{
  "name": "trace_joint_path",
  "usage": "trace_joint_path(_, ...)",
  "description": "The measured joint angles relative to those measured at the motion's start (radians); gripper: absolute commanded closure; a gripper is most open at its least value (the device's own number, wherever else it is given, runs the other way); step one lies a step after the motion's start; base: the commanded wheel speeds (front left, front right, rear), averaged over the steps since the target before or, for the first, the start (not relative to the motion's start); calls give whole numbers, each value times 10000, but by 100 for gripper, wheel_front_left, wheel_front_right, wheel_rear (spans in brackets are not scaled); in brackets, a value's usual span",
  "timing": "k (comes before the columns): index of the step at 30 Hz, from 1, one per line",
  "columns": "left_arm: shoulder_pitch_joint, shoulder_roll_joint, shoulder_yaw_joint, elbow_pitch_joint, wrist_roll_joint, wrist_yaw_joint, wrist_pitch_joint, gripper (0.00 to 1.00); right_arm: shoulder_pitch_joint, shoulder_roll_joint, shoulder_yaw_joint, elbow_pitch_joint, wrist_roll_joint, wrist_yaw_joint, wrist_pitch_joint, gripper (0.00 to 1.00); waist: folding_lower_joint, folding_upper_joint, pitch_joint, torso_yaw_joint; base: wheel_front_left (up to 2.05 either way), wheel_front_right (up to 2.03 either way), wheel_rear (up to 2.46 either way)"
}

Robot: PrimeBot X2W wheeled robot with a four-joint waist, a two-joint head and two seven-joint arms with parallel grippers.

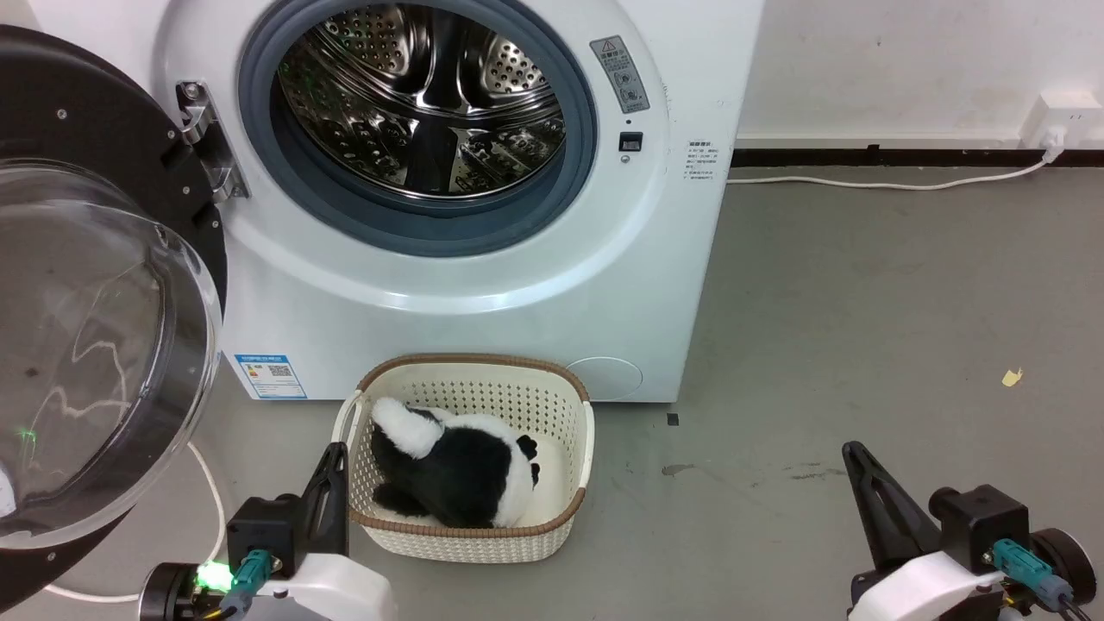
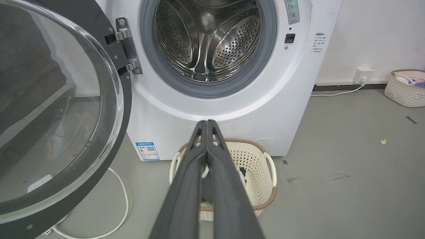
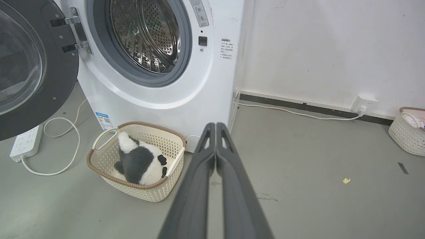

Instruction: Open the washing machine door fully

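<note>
The washing machine door (image 1: 95,302) stands swung wide, left of the left gripper (image 2: 206,123) and right gripper (image 3: 215,125), both closed, empty.

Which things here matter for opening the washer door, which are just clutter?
Job:
round black-rimmed glass washing machine door
big white front-loading washing machine

Clutter:
cream plastic lattice basket
black-and-white plush toy inside it
white power strip
second cream basket

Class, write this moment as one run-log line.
washing machine door wide open | left claw shut, free | right claw shut, free | panda toy in basket
</note>
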Motion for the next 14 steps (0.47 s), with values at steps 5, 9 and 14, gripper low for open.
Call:
trace_joint_path(5, -12, -84, 107, -56, 69, -33, 92, 100, -47, 0, 23, -6, -13, 0, 81, 100, 0, 0, 14, -11, 0, 0, 0)
trace_joint_path(9, -39, -165, 234, -136, 203, -125, 265, 100, -188, 0, 59, -17, -86, 0, 253, 100, 0, 0, 33, -27, 0, 0, 0)
trace_joint_path(14, -40, -174, 276, -142, 203, -134, 265, 100, -188, 0, 65, -17, -86, 0, 255, 100, 0, 0, 32, -27, 0, 0, 0)
